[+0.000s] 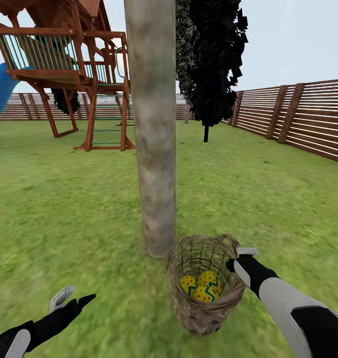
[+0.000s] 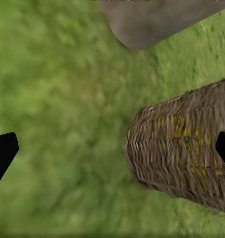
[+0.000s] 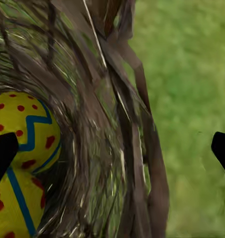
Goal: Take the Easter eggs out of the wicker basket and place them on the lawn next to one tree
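Your left claw (image 1: 73, 297) hangs low over the lawn (image 1: 64, 209), fingers apart, holding nothing, well apart from the wicker basket (image 1: 203, 308); your right claw (image 1: 238, 258) sits at the basket's rim on its right side, one finger inside and one outside the woven wall in the right wrist view, fingers apart and not clamped on anything I can tell; all three Easter eggs (image 1: 203, 287) lie bunched at the basket's bottom, just beside and below that claw; so you're at step one, no egg out yet; next move likely calls for dipping the right claw deeper to close on the nearest egg; the tree (image 1: 154, 149) stands just behind the basket, so the drop is short; playset (image 1: 64, 59) and fence (image 1: 298, 119) far back.
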`<state>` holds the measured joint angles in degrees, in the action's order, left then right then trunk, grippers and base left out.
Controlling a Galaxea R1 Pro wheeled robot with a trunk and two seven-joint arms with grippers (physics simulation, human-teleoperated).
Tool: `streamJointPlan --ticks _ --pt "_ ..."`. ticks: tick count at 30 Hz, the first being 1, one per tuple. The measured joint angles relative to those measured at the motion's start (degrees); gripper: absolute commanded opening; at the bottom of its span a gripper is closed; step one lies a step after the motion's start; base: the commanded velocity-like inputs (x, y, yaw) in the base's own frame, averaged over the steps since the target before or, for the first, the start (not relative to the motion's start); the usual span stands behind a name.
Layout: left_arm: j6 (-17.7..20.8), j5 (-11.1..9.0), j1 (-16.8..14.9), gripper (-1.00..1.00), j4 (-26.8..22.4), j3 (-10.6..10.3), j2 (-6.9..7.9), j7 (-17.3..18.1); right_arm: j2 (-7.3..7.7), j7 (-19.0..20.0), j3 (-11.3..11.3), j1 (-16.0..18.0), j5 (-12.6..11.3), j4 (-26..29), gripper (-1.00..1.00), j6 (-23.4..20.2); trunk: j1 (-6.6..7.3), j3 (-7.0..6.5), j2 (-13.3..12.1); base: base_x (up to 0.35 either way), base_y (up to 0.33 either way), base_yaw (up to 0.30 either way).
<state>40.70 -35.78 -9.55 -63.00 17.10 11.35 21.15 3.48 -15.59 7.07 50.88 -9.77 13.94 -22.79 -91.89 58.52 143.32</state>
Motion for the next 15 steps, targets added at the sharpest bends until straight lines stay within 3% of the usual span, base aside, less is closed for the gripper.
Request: streamJointPlan --ticks 3,11,15 --pt "0.00 0.00 0.00 1.00 0.02 0.07 0.00 0.01 0.00 0.01 0.00 0.00 0.00 0.00 1.00 0.02 0.00 0.00 0.00 0.000 0.000 0.000" --pt "-0.15 0.29 0.00 1.00 0.09 -0.16 -0.10 -0.04 -0.02 0.00 0.00 0.00 1.59 0.00 1.00 0.08 0.22 -1.77 -0.12 0.000 0.000 0.000" --pt "-0.19 0.40 0.00 1.00 0.23 -0.32 -0.27 -0.31 -0.12 0.13 0.01 0.00 1.67 0.06 1.00 0.67 1.09 -2.49 -1.71 0.000 0.000 0.000"
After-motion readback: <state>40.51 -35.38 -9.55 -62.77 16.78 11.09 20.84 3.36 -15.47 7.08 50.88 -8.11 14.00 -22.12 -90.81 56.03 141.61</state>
